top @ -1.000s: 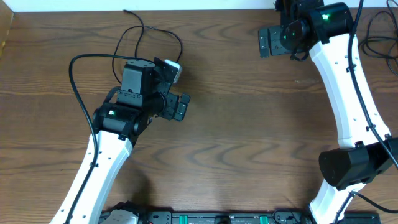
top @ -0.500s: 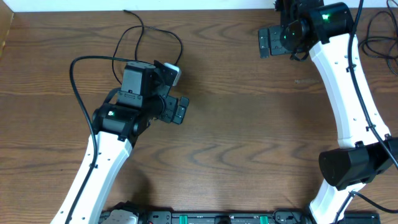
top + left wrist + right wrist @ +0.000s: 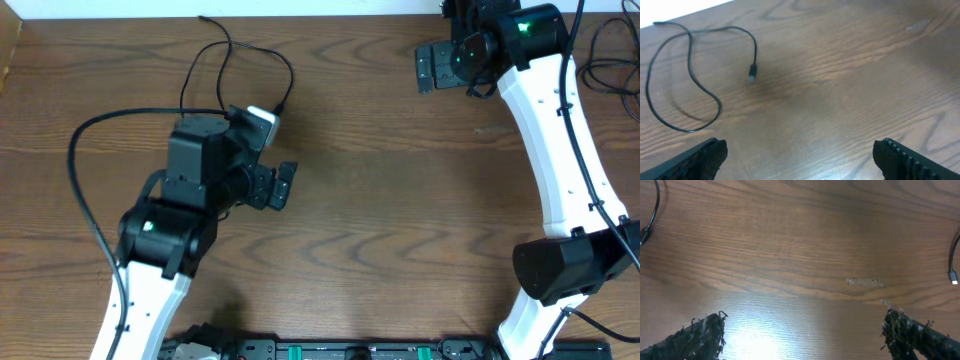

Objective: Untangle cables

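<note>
A brown wood-grain surface [image 3: 400,200] fills the overhead view. The left arm [image 3: 160,235], white with black joints, reaches up from the near edge on the left side. The right arm [image 3: 548,150] rises along the right side to the far edge.

The left end effector [image 3: 800,157] hangs over bare wood left of centre, its jaws spread wide and released, with nothing between them. The right end effector [image 3: 805,340] hovers near the far edge, right of centre, likewise spread apart and holding nothing.

A thin black cable [image 3: 230,42] lies loose on the far left part of the surface, just beyond the left wrist and apart from both end effectors. It starts at the far edge, appears to cross itself once and bends into an open loop. In the left wrist view it lies ahead of the fingers, toward the upper left.

More thin black cords [image 3: 605,65] lie looped at the far right corner, beyond the right arm. Whether they are knotted together cannot be told.

The black cable's small plug [image 3: 751,76] rests flat on the wood. A silver-tipped plug [image 3: 953,277] lies on the surface at the right edge of the right wrist view.
</note>
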Controlling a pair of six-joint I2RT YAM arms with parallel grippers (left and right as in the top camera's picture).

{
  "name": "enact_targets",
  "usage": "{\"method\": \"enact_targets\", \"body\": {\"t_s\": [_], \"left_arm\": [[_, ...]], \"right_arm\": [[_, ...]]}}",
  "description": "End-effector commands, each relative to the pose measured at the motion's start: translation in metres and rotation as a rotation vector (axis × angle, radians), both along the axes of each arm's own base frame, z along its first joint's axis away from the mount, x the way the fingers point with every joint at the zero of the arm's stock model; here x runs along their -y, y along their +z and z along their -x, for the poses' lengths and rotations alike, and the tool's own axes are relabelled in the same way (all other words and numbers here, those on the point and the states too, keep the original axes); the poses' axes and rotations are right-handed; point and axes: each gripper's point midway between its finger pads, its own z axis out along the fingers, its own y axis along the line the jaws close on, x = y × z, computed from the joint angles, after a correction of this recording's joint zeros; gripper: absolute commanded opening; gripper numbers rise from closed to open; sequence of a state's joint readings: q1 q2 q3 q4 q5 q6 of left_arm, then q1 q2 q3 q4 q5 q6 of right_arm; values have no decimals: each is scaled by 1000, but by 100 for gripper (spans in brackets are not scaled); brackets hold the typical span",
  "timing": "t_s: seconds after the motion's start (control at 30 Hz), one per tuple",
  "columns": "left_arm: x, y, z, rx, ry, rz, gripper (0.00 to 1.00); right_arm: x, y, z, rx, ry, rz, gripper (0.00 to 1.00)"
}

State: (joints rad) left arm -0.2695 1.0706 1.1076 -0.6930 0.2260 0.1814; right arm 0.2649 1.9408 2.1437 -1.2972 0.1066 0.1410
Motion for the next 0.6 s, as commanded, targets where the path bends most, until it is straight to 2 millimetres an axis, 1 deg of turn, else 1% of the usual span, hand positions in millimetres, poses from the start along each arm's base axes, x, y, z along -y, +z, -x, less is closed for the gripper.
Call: {"method": "enact_targets", "body": {"t_s": [0.0,0.13,0.33,0.57], "left_arm": [[-5,18,6,66,8,-3,98],[-9,28,4,172,25,22,98],[-13,33,-1,397,44,84,98],[-25,28,10,644,77,144,98]], "right_arm": [[0,-1,0,1,5,17,99],[0,-1,0,1,5,17,99],[0,-1,0,1,5,17,99],[0,-1,0,1,5,17,99]]}}
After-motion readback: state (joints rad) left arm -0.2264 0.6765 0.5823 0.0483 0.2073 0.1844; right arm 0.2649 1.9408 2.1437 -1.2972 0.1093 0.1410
